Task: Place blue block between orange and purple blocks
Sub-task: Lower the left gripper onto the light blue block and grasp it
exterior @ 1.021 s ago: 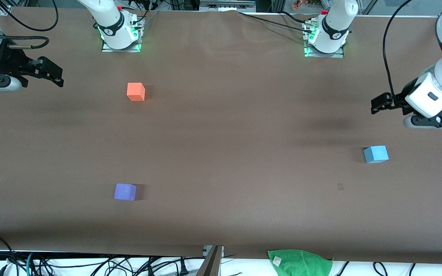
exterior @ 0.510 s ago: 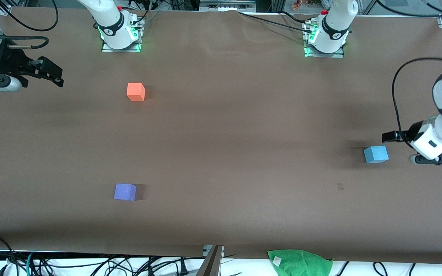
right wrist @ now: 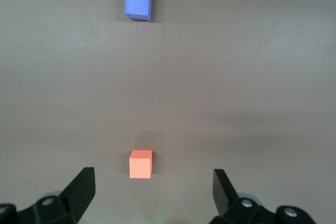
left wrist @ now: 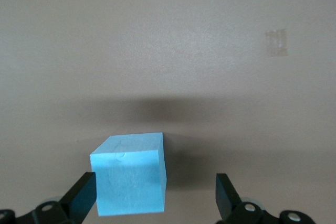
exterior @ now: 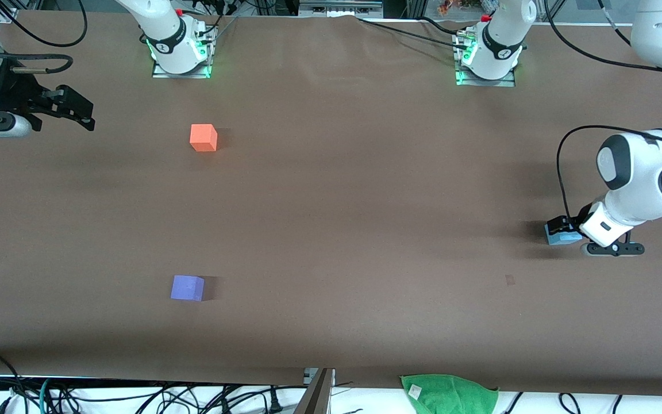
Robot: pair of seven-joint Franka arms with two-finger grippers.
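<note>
Reaching for the blue block [exterior: 557, 236], which sits on the table [exterior: 331, 201] near the left arm's end, well apart from the other two cubes. Left gripper [left wrist: 156, 192] still above the block, coming down with jaws wide, one finger [left wrist: 83, 195] nearly in line with one face, the other well clear, so block off-centre below the gap.

To do this step well, judging from the wrist view: shift sideways until the block sits midway between the fingers, square the pads to two parallel faces, drop low enough to catch the cube below its top edge, then close gently, since foam likely gives under pressure. Closing from the present offset risks pushing or turning the block.

Orange block [exterior: 203, 137] and purple block [exterior: 187, 287] toward the right arm's end, purple nearer the camera, with a bare gap between them for the drop. Right gripper [exterior: 81, 112] waiting at that end, jaws wide.

Hard to make out: from the front, gripper covers much of the block.
</note>
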